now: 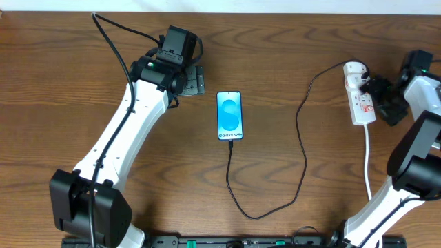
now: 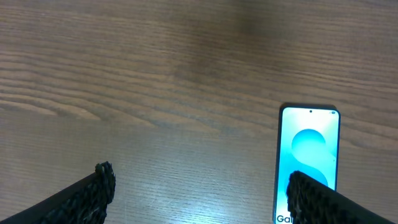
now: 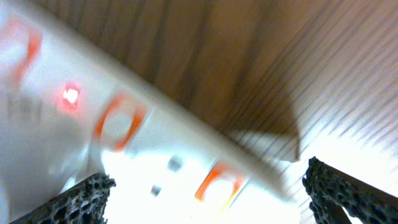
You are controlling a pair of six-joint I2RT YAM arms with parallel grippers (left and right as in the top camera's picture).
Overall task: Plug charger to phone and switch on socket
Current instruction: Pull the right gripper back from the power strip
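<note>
The phone [image 1: 230, 116] lies flat mid-table with its cyan screen lit; it also shows in the left wrist view [image 2: 308, 162]. The thin black charger cable [image 1: 301, 148] runs from the phone's near end in a loop to the white adapter [image 1: 354, 69] on the socket [image 1: 361, 103], a white power strip at the right. My left gripper [image 1: 191, 81] is open and empty, just left of the phone. My right gripper [image 1: 375, 96] is open, right over the socket. In the right wrist view the socket [image 3: 161, 155] fills the lower left of the frame, blurred, with a small red light [image 3: 69, 95] glowing.
The socket's white cord [image 1: 367, 162] runs toward the table's near edge by the right arm's base. The brown wooden table [image 1: 289, 55] stretches between the two arms.
</note>
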